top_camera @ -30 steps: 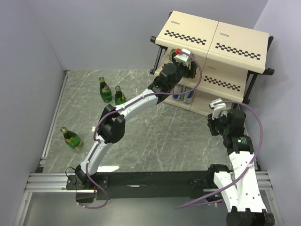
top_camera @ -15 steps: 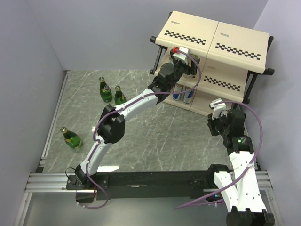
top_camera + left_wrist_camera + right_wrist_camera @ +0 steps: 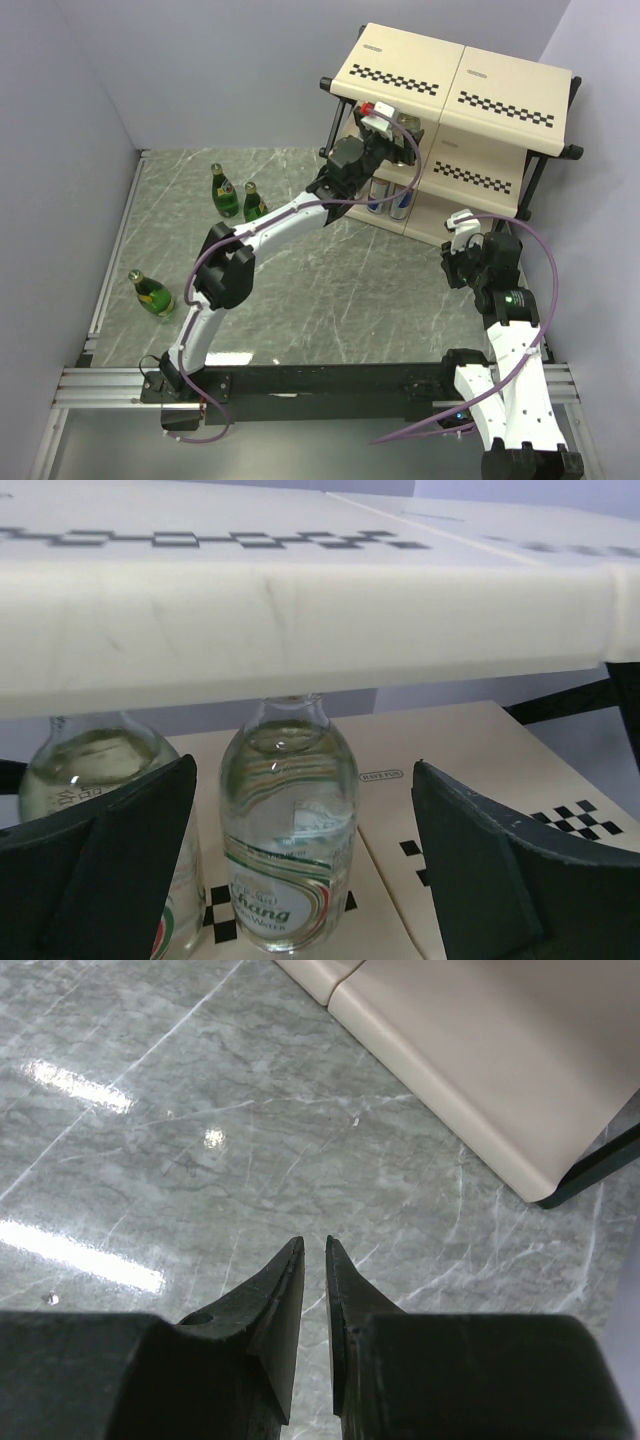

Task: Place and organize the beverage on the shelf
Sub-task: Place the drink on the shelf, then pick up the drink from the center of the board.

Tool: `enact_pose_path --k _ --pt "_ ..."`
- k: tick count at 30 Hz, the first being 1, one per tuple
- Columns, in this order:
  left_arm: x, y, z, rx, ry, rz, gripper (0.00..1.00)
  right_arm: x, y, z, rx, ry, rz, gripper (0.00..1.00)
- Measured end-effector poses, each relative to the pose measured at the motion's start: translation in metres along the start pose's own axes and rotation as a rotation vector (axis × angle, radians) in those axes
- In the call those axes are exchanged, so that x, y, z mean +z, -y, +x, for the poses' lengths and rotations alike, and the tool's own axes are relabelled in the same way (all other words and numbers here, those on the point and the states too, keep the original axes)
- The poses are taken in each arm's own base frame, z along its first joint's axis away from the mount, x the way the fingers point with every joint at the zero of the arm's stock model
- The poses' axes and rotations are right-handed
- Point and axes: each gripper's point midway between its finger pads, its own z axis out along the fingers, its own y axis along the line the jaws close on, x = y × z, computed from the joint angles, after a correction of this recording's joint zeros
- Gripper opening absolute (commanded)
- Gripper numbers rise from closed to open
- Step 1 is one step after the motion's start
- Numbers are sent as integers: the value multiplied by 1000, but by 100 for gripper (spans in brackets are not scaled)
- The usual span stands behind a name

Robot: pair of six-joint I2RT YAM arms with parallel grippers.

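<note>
Standing on shelf [image 3: 480, 770]: two clear bottles [image 3: 288, 840] (upright).

Pale lavender walls [image 3: 60, 120] enclose a grey marble-patterned tabletop [image 3: 330, 290] glinting with light.

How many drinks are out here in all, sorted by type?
Green glass bottles, standing on the table: 3
Clear bottles, on the shelf under its top board: 2
Silver-and-blue cans, lower on the shelf: 2 in view; the left arm may hide more
Total: 7 in view
</note>
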Motion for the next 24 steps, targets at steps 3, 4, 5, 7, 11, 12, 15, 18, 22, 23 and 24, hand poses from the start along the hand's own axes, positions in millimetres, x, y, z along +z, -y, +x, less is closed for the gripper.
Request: enact_pose_path --k 3,4,5,7,11,12,15,18,22,23,24 --pt "-9 2 -12 0 3 10 99 0 0 1 0 -1 -1 22" --pt "-12 4 -20 -1 10 17 99 0 0 1 0 -1 0 22" --pt "-16 5 -25 -2 13 21 99 0 0 1 0 -2 -1 22" --pt "-25 6 -36 -3 17 29 100 0 0 1 0 -2 -1 23" --pt "-51 6 -53 -1 10 40 99 0 0 1 -5 -1 -2 27" --pt "-59 6 -55 0 3 42 99 0 0 1 -7 0 -2 30" --pt "-91 3 -56 11 -38 52 99 0 -3 0 -18 6 -17 54" --pt "-129 -2 -58 23 -85 56 100 -2 -12 0 -48 13 -70 77" --pt "-181 -12 -66 44 -150 47 99 -4 -30 2 -98 18 -173 84" --pt "-196 -16 -71 46 -157 42 99 -4 -36 3 -110 18 -202 84" --pt "-212 -20 -76 48 -165 31 99 -4 -42 4 -125 18 -236 84"
